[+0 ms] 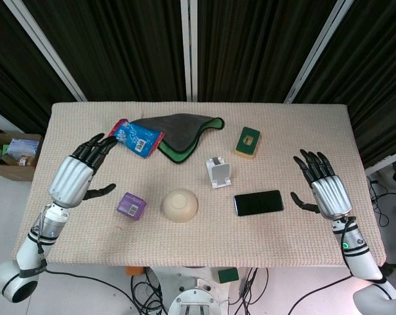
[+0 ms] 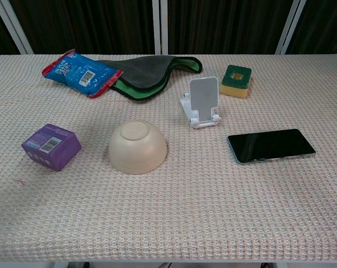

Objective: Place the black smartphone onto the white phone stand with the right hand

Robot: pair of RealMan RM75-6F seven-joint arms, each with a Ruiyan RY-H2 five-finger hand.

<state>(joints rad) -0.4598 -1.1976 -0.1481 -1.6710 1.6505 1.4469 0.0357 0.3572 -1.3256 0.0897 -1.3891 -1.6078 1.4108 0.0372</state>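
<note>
Right hand: the right hand (image 1: 328,186) hovers over the table's right side with fingers spread and holding nothing; it is near the phone's right end but not touching it. Only the head view shows it.
Left hand: the left hand (image 1: 80,171) is also spread and holding nothing, over the table's left side, well apart from the task's things.
Phone location: the black smartphone (image 1: 258,203) lies flat, screen up, on the woven tablecloth (image 1: 303,131), between the right hand and an upturned cream bowl (image 1: 179,204).
Phone direction: its long axis runs left to right across the table, tilted slightly, with the right end a little farther from the robot.
Stand location: the white phone stand (image 1: 218,172) sits upright just behind the phone's left end; in the chest view its backplate faces the robot.
Risk, lifting: a thin, flat phone on cloth gives fingers little edge to catch, so it may slide away or slip out.
Risk, placing: the phone would likely need tilting up to lean on the stand; a light stand could tip or be pushed back.
Risk, neighbours: the bowl and the yellow-and-green sponge (image 1: 248,142) are near enough to be bumped.
</note>
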